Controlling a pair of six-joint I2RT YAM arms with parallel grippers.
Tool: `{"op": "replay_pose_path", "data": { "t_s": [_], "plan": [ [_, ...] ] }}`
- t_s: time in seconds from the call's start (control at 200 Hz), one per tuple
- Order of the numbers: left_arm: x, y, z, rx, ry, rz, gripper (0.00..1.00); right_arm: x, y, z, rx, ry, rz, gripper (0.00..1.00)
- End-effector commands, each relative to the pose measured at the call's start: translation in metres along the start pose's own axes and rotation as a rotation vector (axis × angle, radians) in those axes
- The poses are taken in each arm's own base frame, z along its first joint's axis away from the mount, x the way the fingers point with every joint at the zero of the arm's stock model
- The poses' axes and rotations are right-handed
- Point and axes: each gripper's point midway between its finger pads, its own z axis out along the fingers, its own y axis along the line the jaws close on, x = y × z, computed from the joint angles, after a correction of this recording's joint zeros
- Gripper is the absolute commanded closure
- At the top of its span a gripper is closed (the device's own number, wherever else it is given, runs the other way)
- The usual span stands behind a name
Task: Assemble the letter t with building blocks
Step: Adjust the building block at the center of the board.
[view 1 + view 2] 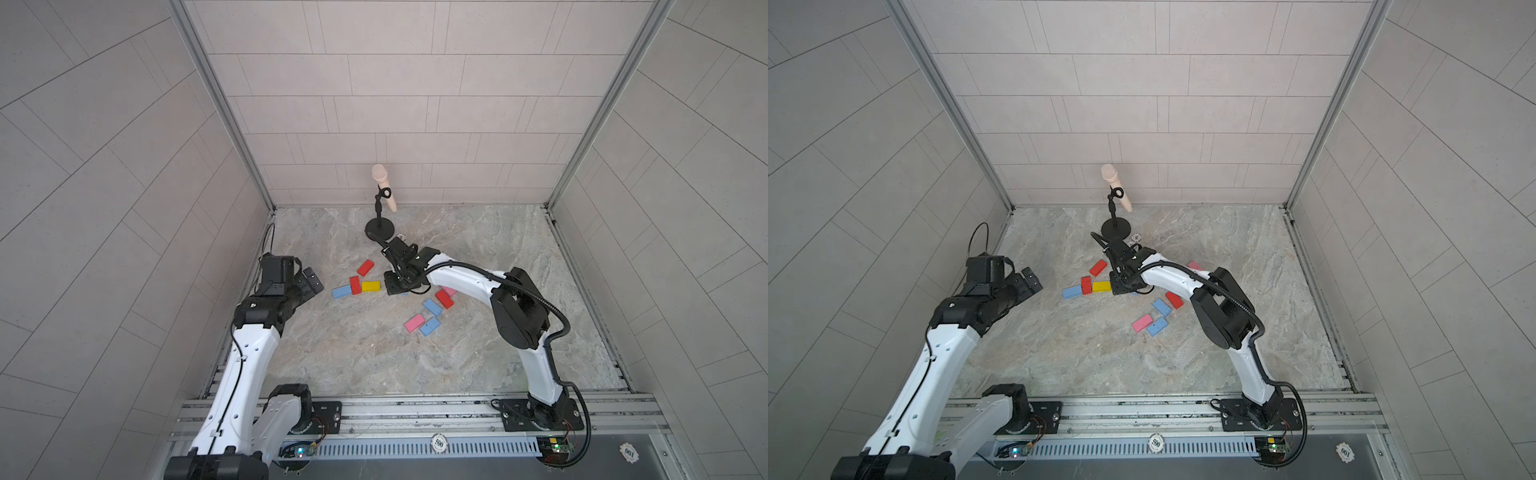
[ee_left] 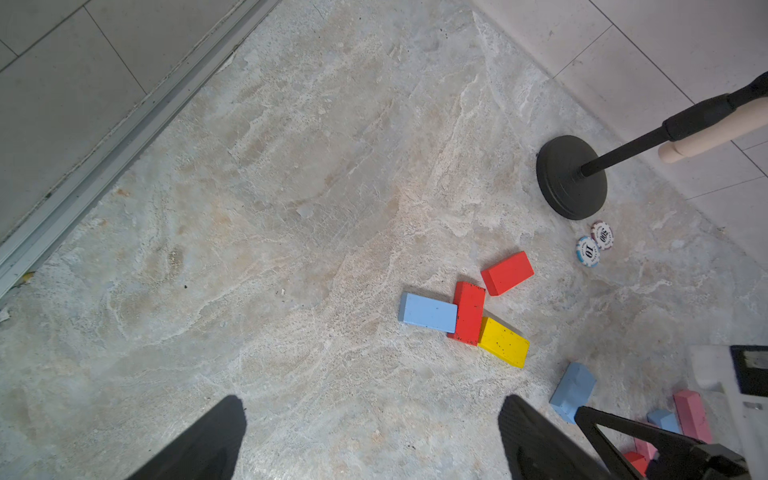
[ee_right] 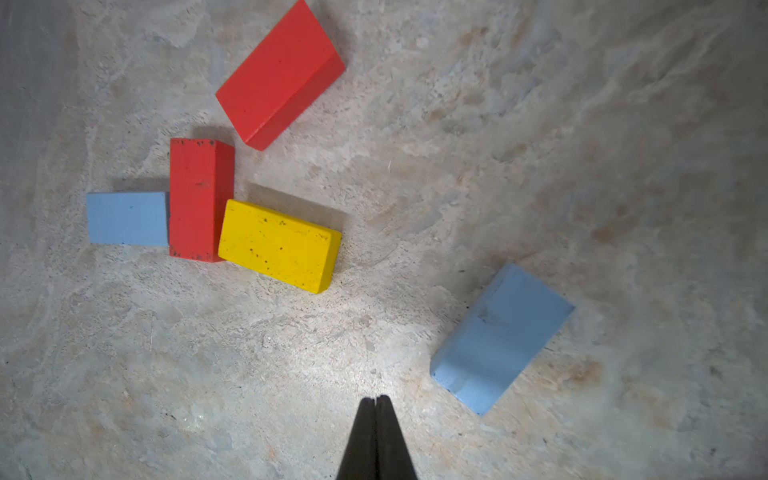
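Your marble-look table (image 1: 374, 357) carries the work in two patches, and your arms are split to match. The left gripper (image 2: 372, 409) hangs back at its own side with its jaws wide apart and nothing between them. I read that as parked out of the way, with its camera on the build. The right gripper (image 3: 376, 400) reaches in over the middle with its fingers pressed together on nothing. It sits above bare table between the yellow block (image 3: 278, 245) and a loose blue block (image 3: 500, 336), and closed tips like that look better suited to nudging than to picking. The microphone stand (image 1: 380, 227) stands at the back, clear of the work. Near the middle, a light blue block (image 3: 126, 218), a red block (image 3: 195, 199) and the yellow block touch in a row. Blue and yellow butt against the red one's long sides, so you appear to have a crossbar through a short stem, with the yellow a little askew. A second red block (image 3: 278, 75) lies tilted just beyond the red one's back end, apart from it, and is probably meant to lengthen the stem. Spare blocks (image 1: 432, 306) in pink, blue and red wait in a loose scatter by the right arm. Two poker chips (image 2: 587, 249) lie beside the stand's base and have no part in the job.
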Motion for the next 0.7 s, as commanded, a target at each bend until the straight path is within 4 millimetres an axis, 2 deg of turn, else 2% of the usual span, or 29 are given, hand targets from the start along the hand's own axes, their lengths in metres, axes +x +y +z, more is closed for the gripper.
{"op": "replay_pose_path", "data": {
  "t_s": [0.0,0.391,0.696],
  "plan": [
    [-0.003,-0.001,-0.005,0.01,-0.011,0.012,0.0,-0.004,0.003,0.006,0.006,0.003,0.048,1.0],
    [0.002,0.0,-0.01,0.022,-0.001,0.019,0.0,-0.017,0.008,0.029,0.023,0.002,0.054,1.0],
    [0.003,0.0,-0.015,0.027,-0.006,0.022,0.0,-0.016,0.01,0.039,0.022,0.022,0.054,1.0]
  ]
}}
